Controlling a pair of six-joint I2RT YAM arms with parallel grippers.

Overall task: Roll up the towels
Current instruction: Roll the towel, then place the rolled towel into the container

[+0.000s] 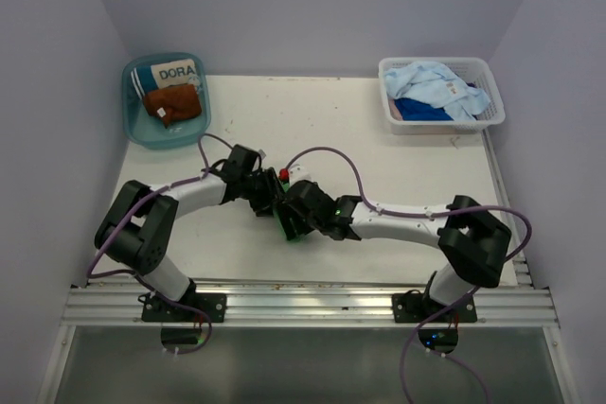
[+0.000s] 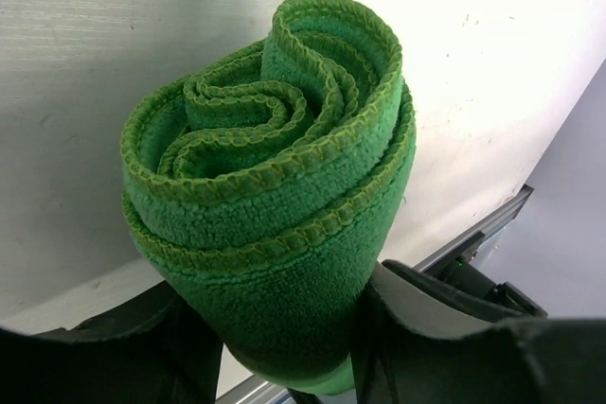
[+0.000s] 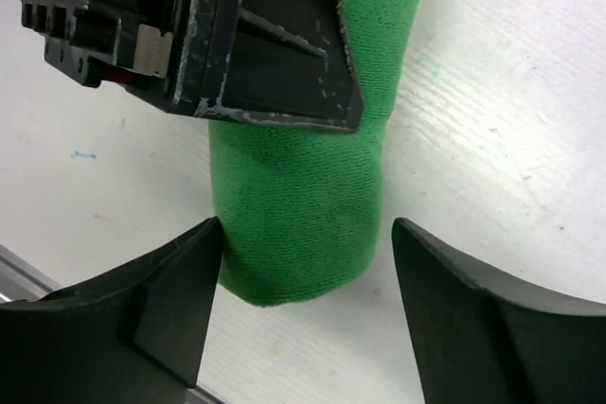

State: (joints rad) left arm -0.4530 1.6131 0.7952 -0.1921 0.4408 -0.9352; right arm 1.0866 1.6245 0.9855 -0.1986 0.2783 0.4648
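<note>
Green towel (image 2: 275,186) is rolled, my left gripper (image 2: 284,290) clamping it, my right gripper (image 3: 305,234) spread loose around its end. Blue towels (image 1: 440,82) in the basket (image 1: 440,127) wait unrolled.

The left gripper (image 2: 284,328) is clamped on the green towel (image 2: 265,167); the right gripper (image 3: 305,243) is spread open, straddling its end.

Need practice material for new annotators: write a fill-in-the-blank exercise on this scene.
The rolled towel between the left fingers is ____ in colour. The rust-brown towel lies in a basin beside an item printed ____. The light blue towel lies in the ____ basket at the table's far right.
Missing words: green; DORA; white.
</note>
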